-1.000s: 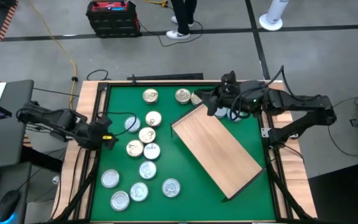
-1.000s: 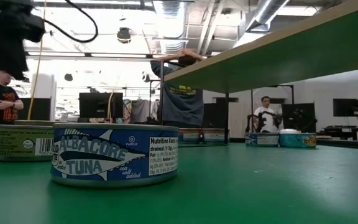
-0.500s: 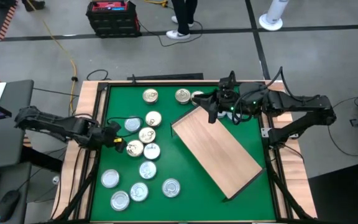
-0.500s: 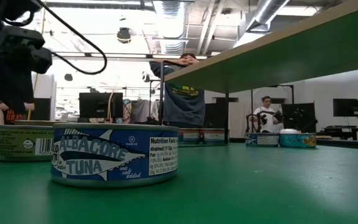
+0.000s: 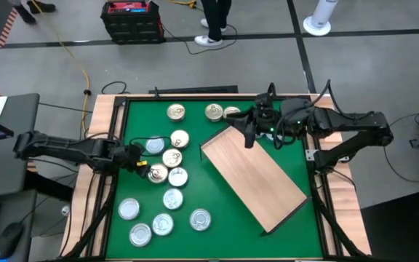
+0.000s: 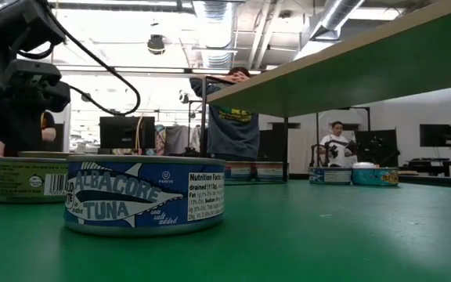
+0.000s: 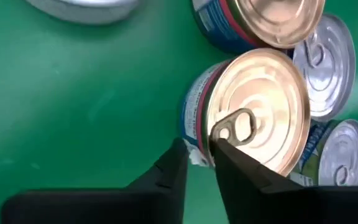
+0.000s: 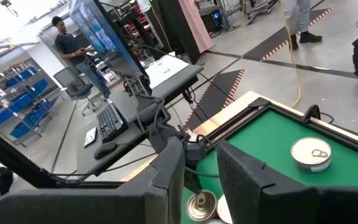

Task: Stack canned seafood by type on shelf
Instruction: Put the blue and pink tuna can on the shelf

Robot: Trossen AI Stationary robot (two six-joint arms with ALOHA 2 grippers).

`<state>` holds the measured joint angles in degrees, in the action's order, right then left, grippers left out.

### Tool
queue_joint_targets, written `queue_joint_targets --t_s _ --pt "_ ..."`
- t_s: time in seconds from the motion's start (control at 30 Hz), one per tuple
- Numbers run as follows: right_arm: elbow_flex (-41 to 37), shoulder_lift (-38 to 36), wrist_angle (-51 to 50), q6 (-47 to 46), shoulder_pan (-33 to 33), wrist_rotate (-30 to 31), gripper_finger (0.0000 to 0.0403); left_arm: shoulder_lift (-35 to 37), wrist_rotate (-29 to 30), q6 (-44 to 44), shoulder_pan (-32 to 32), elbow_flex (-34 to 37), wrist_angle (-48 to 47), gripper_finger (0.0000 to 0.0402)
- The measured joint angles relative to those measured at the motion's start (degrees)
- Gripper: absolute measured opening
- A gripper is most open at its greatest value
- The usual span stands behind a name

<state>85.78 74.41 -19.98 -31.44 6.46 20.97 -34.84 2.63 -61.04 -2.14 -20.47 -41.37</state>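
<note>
The left gripper (image 7: 197, 163) reaches in over the left side of the green mat (image 5: 224, 207) and sits at the near rim of a gold-lidded tin (image 7: 253, 112), its fingers (image 7: 166, 174) drawn narrow with the tin's edge pinched between them — one finger outside the wall, the other on the lid by the pull tab. That rim grip looks chosen because the tins lie packed together, leaving no room to straddle a whole can; whether it is firm enough to lift cannot be told. In the high view this tin (image 5: 156, 173) lies in a loose cluster of canned seafood on the mat's left half, with three more tins near the far edge. The tins are low and round; some have gold lids, others silver (image 7: 325, 68), and the labels vary, some bluish with a red band, some green, and a blue one (image 6: 143, 194) reading albacore tuna. The shelf (image 5: 257, 175), a pale wood board, lies slanted across the mat's right half and carries no tins in view, so the sorting seems barely begun. The right gripper (image 5: 247, 132) waits above the shelf's far corner, its fingers a little apart and holding nothing — probably placed to steady the board or receive a tin.
</note>
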Motion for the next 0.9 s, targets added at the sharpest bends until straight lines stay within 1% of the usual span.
queue_joint_targets --t_s 0.1,0.17,0.4,0.47,0.57,0.63,0.77,0.9 --pt "0.0 0.0 0.0 0.0 0.5 0.0 0.0122 0.0 1.1 1.9 1.0 -0.1 -1.0 0.0017" --pt "0.0 0.0 0.0 0.0 0.7 0.0 0.0122 -0.2 1.3 3.2 1.9 -0.1 -1.3 0.0006" --pt "0.0 0.0 0.3 0.0 0.6 0.2 0.0122 -0.5 1.9 3.8 4.2 -0.1 -6.5 0.0001" --pt "0.0 0.0 0.9 0.1 0.5 0.2 0.0122 -0.8 2.2 3.7 4.5 0.3 -9.4 0.0000" --pt "0.0 0.6 2.2 0.5 0.5 0.2 0.0122 -0.8 4.3 3.5 5.2 0.1 -10.2 0.0000" --pt "0.0 1.2 2.7 0.9 0.5 0.2 0.0122 -0.7 4.4 4.9 5.8 -0.1 -10.9 0.0000" --pt "0.0 2.3 3.3 0.5 0.1 0.2 0.0123 -0.3 4.0 7.8 7.0 -2.4 -12.4 0.0000" --pt "0.0 2.8 3.1 -0.4 -0.3 0.1 0.0123 -0.6 4.9 9.0 7.0 -7.6 -15.4 0.0001"
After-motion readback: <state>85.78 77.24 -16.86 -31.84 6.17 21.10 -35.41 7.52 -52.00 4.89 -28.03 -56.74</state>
